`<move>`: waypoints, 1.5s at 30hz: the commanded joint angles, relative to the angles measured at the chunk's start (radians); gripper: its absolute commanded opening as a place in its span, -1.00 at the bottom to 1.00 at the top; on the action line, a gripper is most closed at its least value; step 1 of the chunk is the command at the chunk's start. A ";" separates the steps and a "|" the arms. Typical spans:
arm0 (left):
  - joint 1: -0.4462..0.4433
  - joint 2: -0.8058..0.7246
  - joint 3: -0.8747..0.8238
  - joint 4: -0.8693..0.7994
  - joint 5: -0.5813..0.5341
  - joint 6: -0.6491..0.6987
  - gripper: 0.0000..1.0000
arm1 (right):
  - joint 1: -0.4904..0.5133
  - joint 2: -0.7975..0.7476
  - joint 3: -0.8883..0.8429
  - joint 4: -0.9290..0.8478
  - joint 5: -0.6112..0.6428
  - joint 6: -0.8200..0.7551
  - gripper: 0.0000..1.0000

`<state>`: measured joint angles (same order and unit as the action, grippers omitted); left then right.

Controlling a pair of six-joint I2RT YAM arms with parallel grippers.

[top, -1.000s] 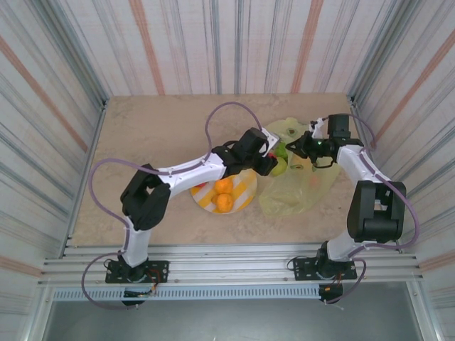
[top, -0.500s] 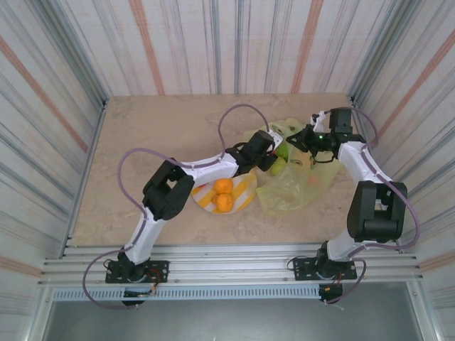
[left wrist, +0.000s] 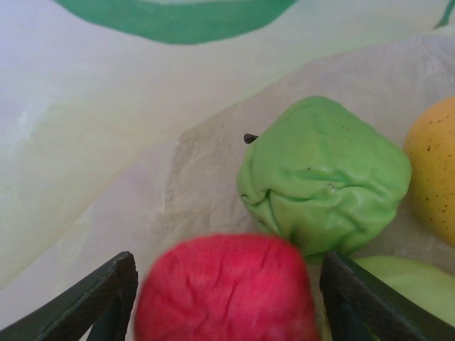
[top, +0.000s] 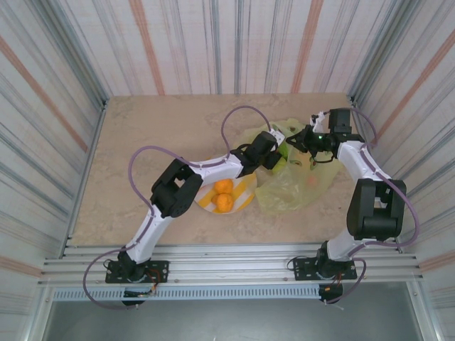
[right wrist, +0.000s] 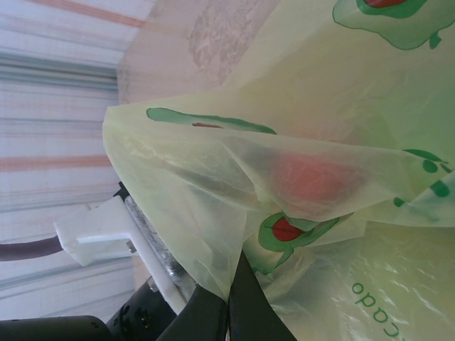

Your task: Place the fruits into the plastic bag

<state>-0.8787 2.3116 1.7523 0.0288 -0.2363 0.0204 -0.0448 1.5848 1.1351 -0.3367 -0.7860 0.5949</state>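
The yellow-green plastic bag (top: 293, 186) lies right of the plate, and my right gripper (top: 307, 139) is shut on its upper edge, holding the mouth up. In the right wrist view the film (right wrist: 213, 185) is pinched between the closed fingertips (right wrist: 229, 302). My left gripper (top: 274, 158) reaches into the bag mouth. A red fruit (left wrist: 224, 288) sits blurred between its spread fingers (left wrist: 106, 298), just off both pads. Inside the bag lie a crumpled green fruit (left wrist: 323, 177), a second green one (left wrist: 405, 291) and an orange one (left wrist: 435, 170). Two orange fruits (top: 225, 195) rest on the plate.
The yellow-and-white striped plate (top: 246, 186) sits under the left forearm, touching the bag's left side. Corrugated walls (top: 64, 106) close in the table on three sides. Bare tabletop (top: 142, 142) stretches to the left and back.
The left arm has moved down, lowering the red fruit at the bag mouth into the bag. The right gripper raised the bag's edge slightly, then held still.
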 commanded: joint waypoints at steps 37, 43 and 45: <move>0.175 -0.942 -0.731 -0.122 0.524 -0.301 0.36 | -0.013 0.036 -0.004 -0.006 0.004 -0.042 -1.00; 0.270 -1.153 -0.872 -0.350 0.225 -0.206 0.45 | -0.011 0.035 -0.006 -0.008 0.005 -0.046 -1.00; 0.300 -1.161 -0.878 -0.424 0.139 -0.193 0.50 | -0.011 0.039 -0.006 -0.007 0.005 -0.047 -1.00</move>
<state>-0.6064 1.1667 0.8989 -0.2340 0.0772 -0.2153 -0.0528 1.6123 1.1351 -0.3378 -0.7818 0.5819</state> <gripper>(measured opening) 0.742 0.047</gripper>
